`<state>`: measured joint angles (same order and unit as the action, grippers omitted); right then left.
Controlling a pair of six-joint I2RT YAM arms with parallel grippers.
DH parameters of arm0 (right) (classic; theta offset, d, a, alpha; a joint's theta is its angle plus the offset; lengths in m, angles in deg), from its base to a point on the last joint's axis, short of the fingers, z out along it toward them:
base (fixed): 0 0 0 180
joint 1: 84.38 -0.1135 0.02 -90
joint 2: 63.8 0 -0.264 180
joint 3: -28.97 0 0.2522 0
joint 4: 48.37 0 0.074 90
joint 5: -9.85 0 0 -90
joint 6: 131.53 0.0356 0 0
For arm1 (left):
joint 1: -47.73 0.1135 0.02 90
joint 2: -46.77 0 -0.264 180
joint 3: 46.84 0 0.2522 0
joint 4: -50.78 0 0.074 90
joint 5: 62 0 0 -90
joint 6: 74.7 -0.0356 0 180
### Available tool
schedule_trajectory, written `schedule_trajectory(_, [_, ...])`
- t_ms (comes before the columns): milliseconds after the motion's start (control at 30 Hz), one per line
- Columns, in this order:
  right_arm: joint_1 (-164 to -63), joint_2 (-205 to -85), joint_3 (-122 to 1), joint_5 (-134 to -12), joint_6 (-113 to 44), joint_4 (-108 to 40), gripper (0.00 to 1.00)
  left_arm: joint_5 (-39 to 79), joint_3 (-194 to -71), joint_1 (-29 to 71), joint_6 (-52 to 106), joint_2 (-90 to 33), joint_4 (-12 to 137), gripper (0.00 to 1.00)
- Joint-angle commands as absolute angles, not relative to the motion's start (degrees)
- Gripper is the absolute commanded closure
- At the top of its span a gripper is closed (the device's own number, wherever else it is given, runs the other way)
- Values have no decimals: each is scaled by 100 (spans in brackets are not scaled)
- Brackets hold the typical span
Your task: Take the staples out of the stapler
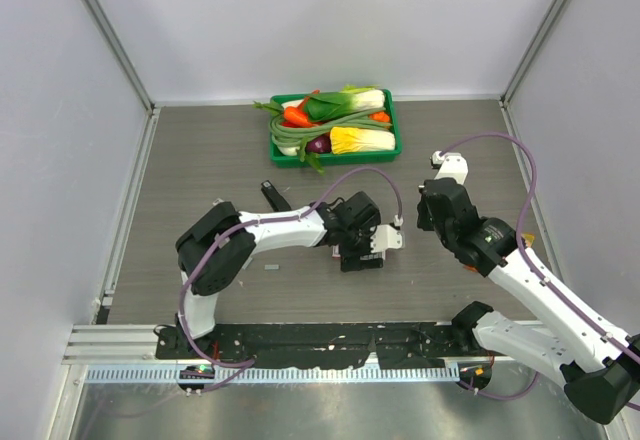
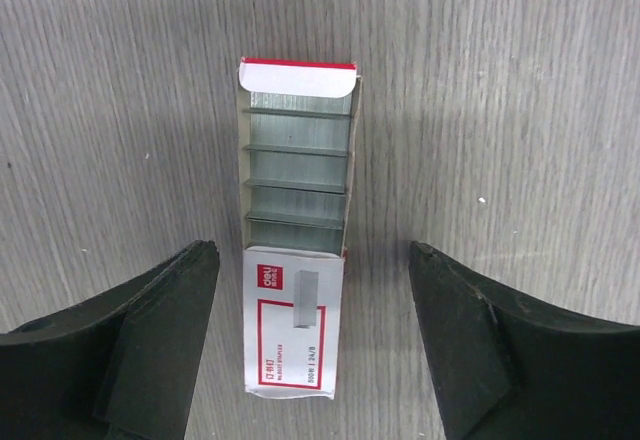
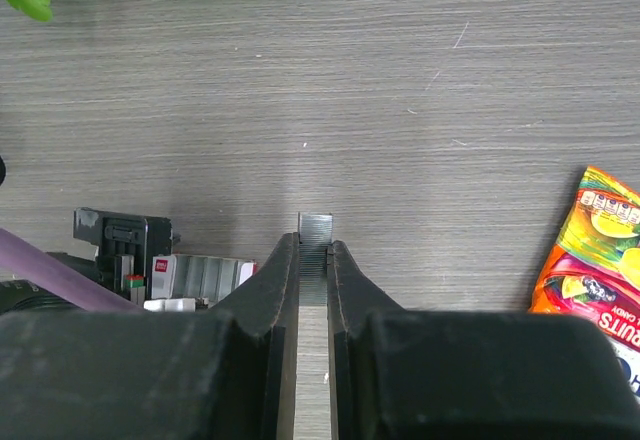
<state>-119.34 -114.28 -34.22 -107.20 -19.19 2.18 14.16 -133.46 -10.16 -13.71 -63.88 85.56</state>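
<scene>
Gripping a short silvery strip of staples [image 3: 315,226], the right end effector [image 3: 314,248] has its two dark fingers [image 3: 275,280] clenched flat against the strip's sides, with the strip's end poking out just past the fingertips. It is held well above the desk [image 1: 200,160], and the right arm runs back from it in a bent reach to its base at the near right corner.

To this end effector's left, the left end effector [image 2: 312,250] points down at a slant with its fingers released. They stand wide apart on either side of a red-and-white staple box [image 2: 295,335] without touching it. The box lies flat directly beneath, its drawer slid out ahead of the fingertips to show rows of grey staple strips [image 2: 298,190]. The left arm folds back from there to its base at the near left.

The desk is grey wood grain. A black stapler [image 1: 272,195] sits beyond the left forearm, too small to read in detail. Well ahead of both end effectors, a green tray [image 1: 350,157] of vegetables rests against the far edge. A bright snack bag [image 3: 590,250] lies near the right end effector, on its right side.

Pale wall panels on metal posts close the desk at left, right and back. Bare desk stretches ahead of the right end effector towards the tray.
</scene>
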Motion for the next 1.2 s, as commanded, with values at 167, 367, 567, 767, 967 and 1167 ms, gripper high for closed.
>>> schedule_trajectory(167, [-11892, -11328, -3700, -10704, -1983, 213, 99, 1579, -13196, -1028, -1335, -6274, 8291, 28])
schedule_trajectory(367, [-11892, -11364, -3762, -10704, -1991, 230, 99, 1579, -13179, -1019, -1282, -6231, 8414, 41])
schedule_trajectory(567, [-11892, -11390, -3762, -10678, -2009, 248, 99, 1596, -12977, -1028, -1116, -6046, 8475, 42])
schedule_trajectory(767, [-11892, -11434, -3744, -10643, -2009, 239, 99, 1789, -12687, -1019, -887, -5757, 8502, 42])
schedule_trajectory(967, [-11892, -11460, -3700, -10573, -2000, 169, 99, 2027, -12344, -1019, -729, -5572, 8405, 42])
schedule_trajectory(1167, [-11884, -11487, -3674, -10538, -2000, 133, 99, 2097, -12589, -1028, -465, -5633, 8282, 16])
